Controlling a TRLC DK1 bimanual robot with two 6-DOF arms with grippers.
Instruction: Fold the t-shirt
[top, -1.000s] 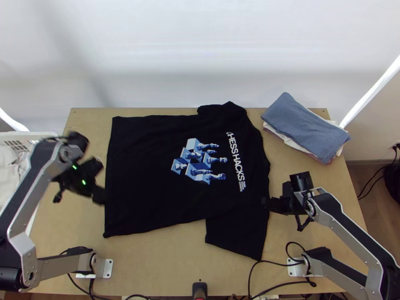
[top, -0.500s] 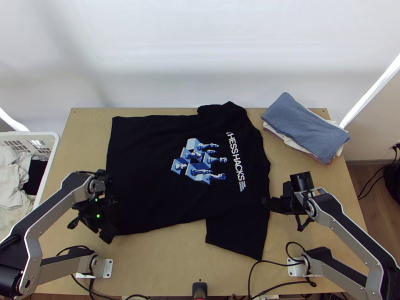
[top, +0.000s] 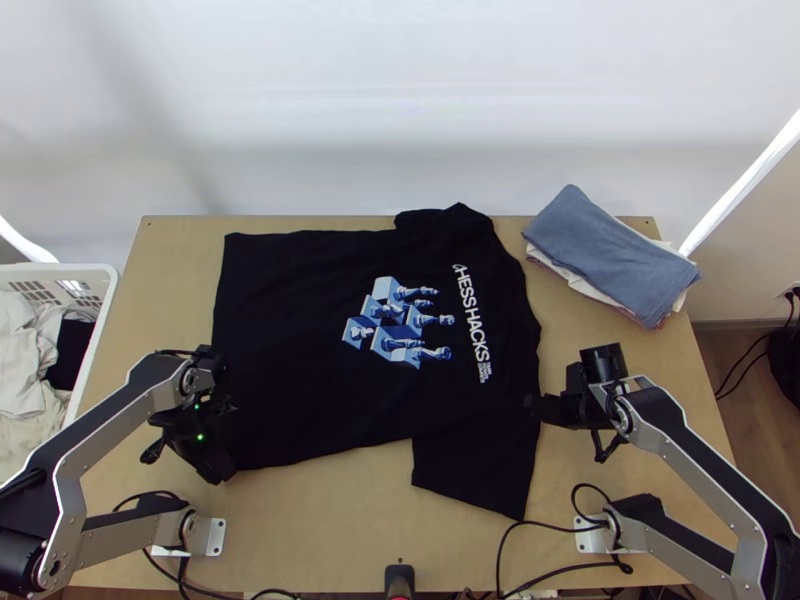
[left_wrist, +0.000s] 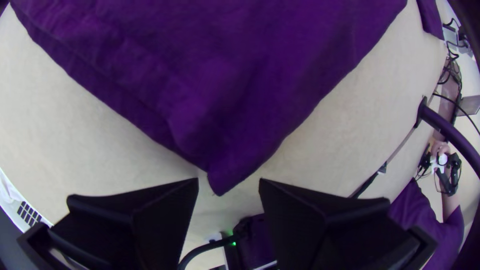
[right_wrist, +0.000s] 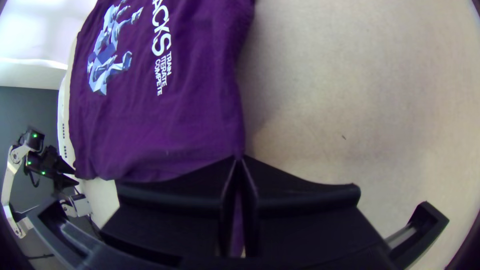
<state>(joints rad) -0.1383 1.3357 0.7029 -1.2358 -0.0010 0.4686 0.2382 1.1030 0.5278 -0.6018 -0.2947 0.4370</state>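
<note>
The black t-shirt (top: 300, 340) lies spread on the table, hem toward the left, chess print facing up; it looks purple in the wrist views. My left gripper (top: 222, 468) is at its near left hem corner. In the left wrist view that corner of the t-shirt (left_wrist: 240, 130) points between the parted fingers of my left gripper (left_wrist: 228, 184), which is open. My right gripper (top: 532, 405) is at the shirt's right edge, by the near sleeve. In the right wrist view, my right gripper (right_wrist: 239, 159) is shut on the shirt's edge (right_wrist: 200, 135).
A stack of folded cloths, blue on top (top: 610, 255), lies at the table's back right. A white basket (top: 108, 290) with crumpled cloth stands at the left. Cables (top: 545, 525) run along the near edge. A person's hand (left_wrist: 440, 149) shows in the left wrist view.
My left gripper has moved from beside the shirt's left edge toward the near table edge, to the hem corner. The right arm and the shirt have kept still.
</note>
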